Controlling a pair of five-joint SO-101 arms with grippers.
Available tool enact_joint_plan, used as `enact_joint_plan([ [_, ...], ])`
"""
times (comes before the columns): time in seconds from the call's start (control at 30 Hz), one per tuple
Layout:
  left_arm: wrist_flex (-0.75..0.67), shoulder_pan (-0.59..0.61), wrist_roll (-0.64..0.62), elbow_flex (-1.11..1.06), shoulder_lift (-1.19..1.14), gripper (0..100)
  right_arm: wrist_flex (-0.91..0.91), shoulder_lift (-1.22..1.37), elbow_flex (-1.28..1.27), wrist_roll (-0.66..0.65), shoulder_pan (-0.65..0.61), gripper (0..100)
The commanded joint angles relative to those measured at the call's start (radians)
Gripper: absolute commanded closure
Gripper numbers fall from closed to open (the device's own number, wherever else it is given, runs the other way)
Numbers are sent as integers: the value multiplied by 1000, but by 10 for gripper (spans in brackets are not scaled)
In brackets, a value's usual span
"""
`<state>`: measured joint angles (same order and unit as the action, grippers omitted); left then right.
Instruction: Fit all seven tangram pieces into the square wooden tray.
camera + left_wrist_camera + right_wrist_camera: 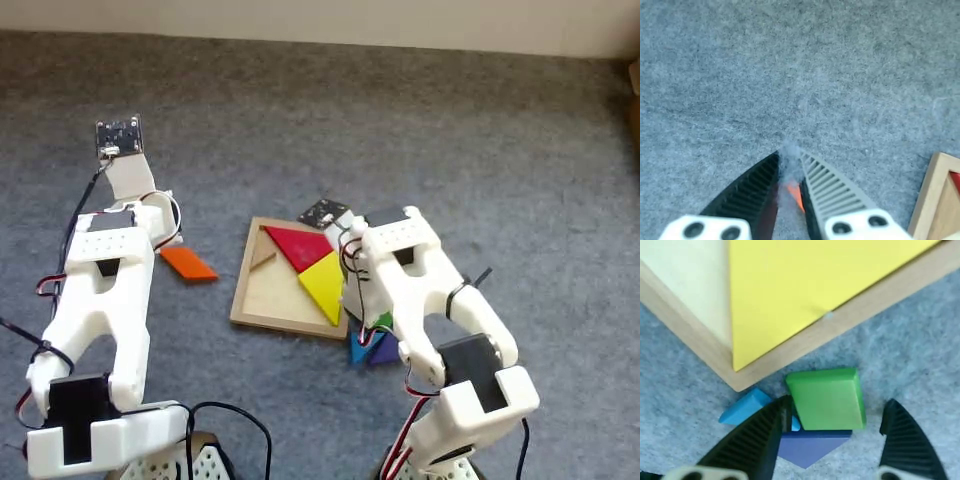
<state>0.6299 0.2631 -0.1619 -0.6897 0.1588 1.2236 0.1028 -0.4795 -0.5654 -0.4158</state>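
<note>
- High view, far L: L arm [100, 290] runs up from its base, and its white body covers its own fingers from above.
- L wrist view: L gripper [786, 150] is narrow, tips drawn together to a point low over the grey carpet [790, 60], w/ grey fuzz at the tips. An orange sliver shows in the gap btwn the fingers, nearer the camera. Can't tell if it is pinched or just lies beneath.
- High view: orange piece [188, 263] lies flat on the carpet just beside the L arm's wrist. It sits L of the square wooden tray [240, 290] and apart from it.
- Tray sits mid-scene. L wrist view catches one corner of it, cut off at the frame edge.
- Tray's L half is bare wood w/ a faint angled mark [263, 260], too slight to identify.
- Tray's R half holds a red triangle [298, 245] and a yellow triangle [325, 285], touching along one edge.
- R arm [420, 280] lies over the tray's R rim and blocks most of the loose pieces from above.
- R wrist view shows them plainly, just outside the tray's near R corner. A green square [826, 399] lies beside a blue triangle [745, 407] and a purple piece [807, 447]. The purple shape is partly covered, so hard to name.
- R gripper [837, 402] is spread wide, one finger on each side of the green square. One tip sits right at the square's edge, the other stands apart. Contact can't be told.
</note>
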Motion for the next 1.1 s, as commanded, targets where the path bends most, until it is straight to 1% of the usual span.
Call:
enact_joint_plan([
  [0.0,-14,5,12,13,35,950,15,-2,24,-12,-27,713],
  [0.13,-14,5,12,13,36,950,15,5,18,-17,-45,713],
  [0.33,-12,7,12,13,36,950,12,8,18,-132,-41,713],
  [0.5,-12,7,12,13,36,950,12,8,16,-141,-27,717],
  [0.57,-12,7,12,13,36,950,12,8,19,-141,-12,752],
  [0.67,-12,7,12,13,36,950,12,8,22,-146,5,838],
  [0.77,-12,7,12,13,36,950,5,8,22,-146,8,899],
  [0.93,-12,7,12,13,36,950,5,1,24,-146,18,949],
  [1.07,-12,7,12,13,36,950,13,-30,59,-141,25,954],
])
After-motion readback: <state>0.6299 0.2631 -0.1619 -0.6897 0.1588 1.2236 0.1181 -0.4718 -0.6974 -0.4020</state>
